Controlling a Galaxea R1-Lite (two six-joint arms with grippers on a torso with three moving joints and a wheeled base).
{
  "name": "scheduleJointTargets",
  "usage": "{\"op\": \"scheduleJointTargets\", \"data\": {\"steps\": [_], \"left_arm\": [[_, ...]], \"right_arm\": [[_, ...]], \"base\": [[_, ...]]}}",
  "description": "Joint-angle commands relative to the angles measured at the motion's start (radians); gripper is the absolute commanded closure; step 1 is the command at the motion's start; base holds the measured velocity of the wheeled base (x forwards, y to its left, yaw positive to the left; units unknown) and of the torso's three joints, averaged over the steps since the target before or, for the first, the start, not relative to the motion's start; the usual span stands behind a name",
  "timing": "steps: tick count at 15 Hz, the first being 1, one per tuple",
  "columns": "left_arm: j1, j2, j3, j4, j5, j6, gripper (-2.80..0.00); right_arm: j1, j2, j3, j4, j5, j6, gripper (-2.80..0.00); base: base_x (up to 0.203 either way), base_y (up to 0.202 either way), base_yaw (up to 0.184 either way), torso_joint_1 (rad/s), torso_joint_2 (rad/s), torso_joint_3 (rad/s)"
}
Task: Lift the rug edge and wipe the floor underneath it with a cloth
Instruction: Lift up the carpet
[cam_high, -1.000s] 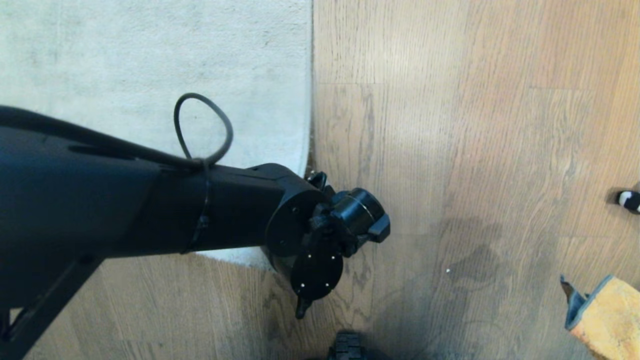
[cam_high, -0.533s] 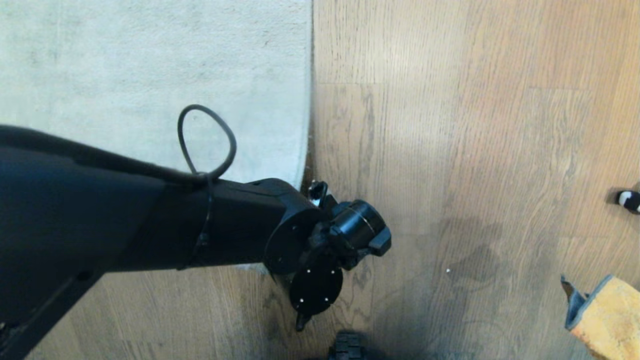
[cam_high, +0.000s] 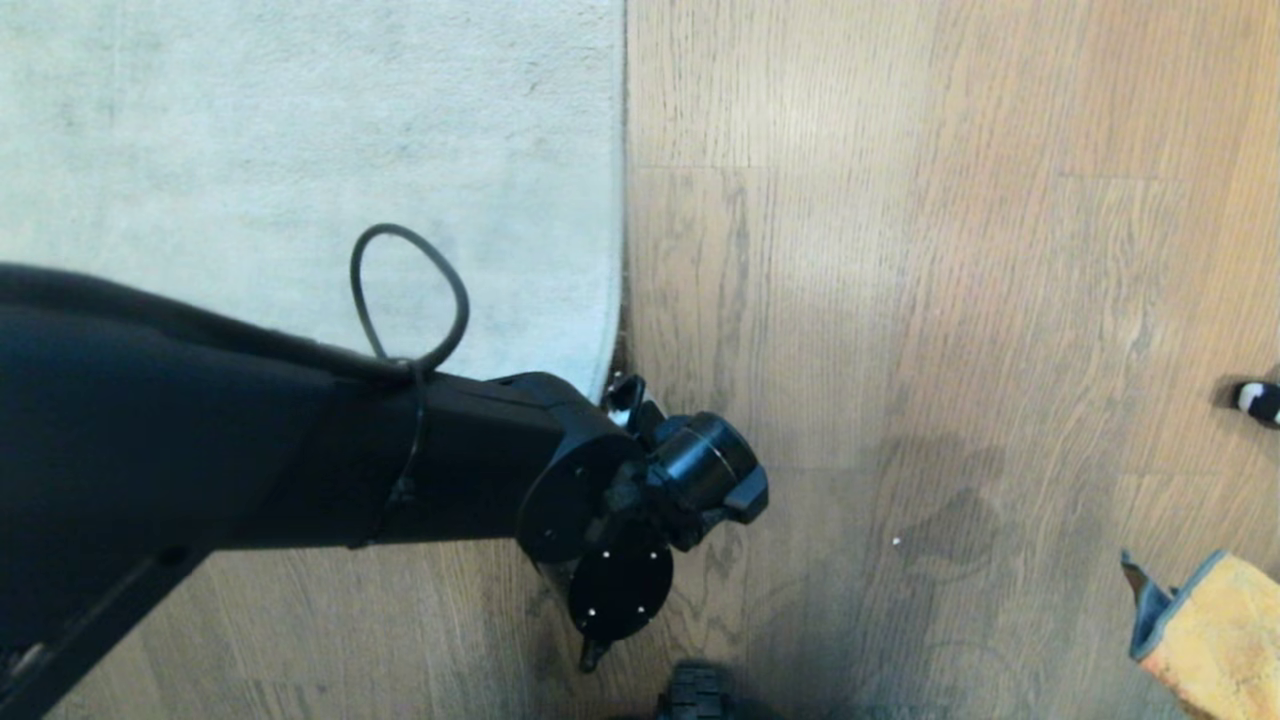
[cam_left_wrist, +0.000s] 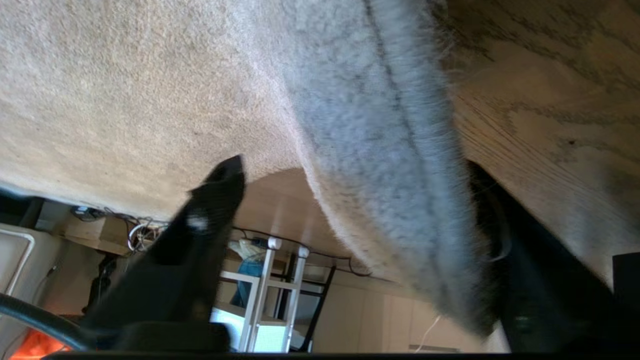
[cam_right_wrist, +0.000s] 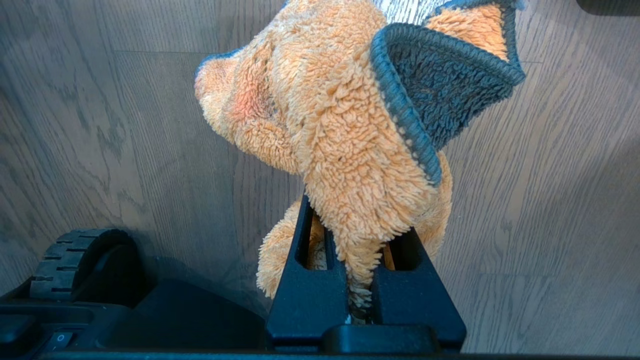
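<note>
Between the left pincer's (cam_left_wrist: 350, 210) jaws sits the rug edge (cam_left_wrist: 385, 165).

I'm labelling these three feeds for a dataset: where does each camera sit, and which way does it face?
Head view: from the robot's head, looking down at the rug and floor; the left arm crosses it.
Left wrist view: behind the left claw, facing the rug edge between its fingers.
Right wrist view: behind the right claw, facing the floor; it is shut on the cloth.
Shared: head and right wrist views both show the cloth; head and left wrist views both show the rug edge.
</note>
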Motion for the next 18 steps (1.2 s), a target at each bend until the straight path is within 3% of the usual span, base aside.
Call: {"op": "scheduleJointTargets", "data": {"steps": [1, 8, 18], "left_arm": [[0.006, 0.0, 0.0, 0.0, 0.006, -0.001, 0.0], [0.014, -0.022, -0.001, -0.024, 0.004, -0.001, 0.0], [0.006, -0.197, 0.005, -0.019, 0.006, -0.001, 0.0]], "right_arm": [[0.0, 0.001, 0.0, 0.0, 0.0, 0.0, 0.0], [0.0, 0.001, 0.0, 0.0, 0.0, 0.0, 0.0], [0.0, 0.001, 0.0, 0.0, 0.0, 0.0, 0.0]], "base": [[0.0, 0.0, 0.0, 0.0, 0.0, 0.0], [0.0, 0.0, 0.0, 0.0, 0.0, 0.0], [0.0, 0.0, 0.0, 0.0, 0.0, 0.0]]}}
